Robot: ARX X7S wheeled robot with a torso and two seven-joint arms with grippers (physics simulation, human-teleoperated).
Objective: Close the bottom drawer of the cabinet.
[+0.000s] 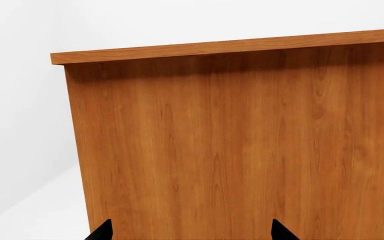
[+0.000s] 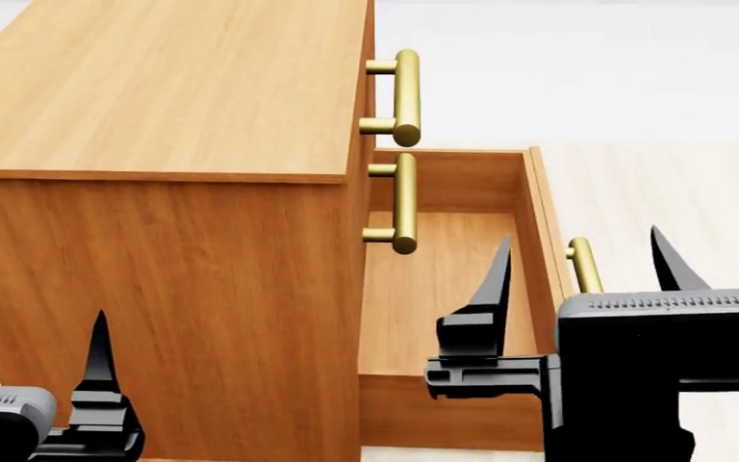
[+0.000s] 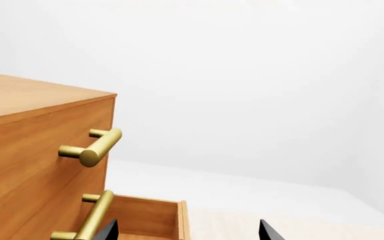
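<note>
A tall warm-brown wooden cabinet [image 2: 151,192] fills the left and middle of the head view, seen from above and from its side, so that its plain side panel faces the robot. Its drawer fronts face toward the right of that view. The two upper drawers are shut, each with a brass bar handle: the top handle [image 2: 404,96] and the middle handle [image 2: 403,202] stick out from the front edge.

The bottom drawer [image 2: 453,289] is pulled well out to the right of the cabinet. It is a shallow open wooden box, and its bare floor shows. Its own brass handle [image 2: 584,265] peeks out beyond the drawer's front wall.

The right gripper [image 2: 581,279] hangs above the open drawer, its two black fingers spread wide apart and holding nothing. One finger [image 2: 492,284] points over the drawer's inside, the other lies past the front wall, with that wall and the handle between them. Whether they touch the drawer cannot be told.

The left gripper [image 1: 192,231] sits low beside the cabinet's side panel. In the left wrist view its two black fingertips stand wide apart, empty, pointing at the plain wood.

The right wrist view shows the top handle [image 3: 93,148] and a corner of the open drawer [image 3: 153,220] against a white floor and wall.
</note>
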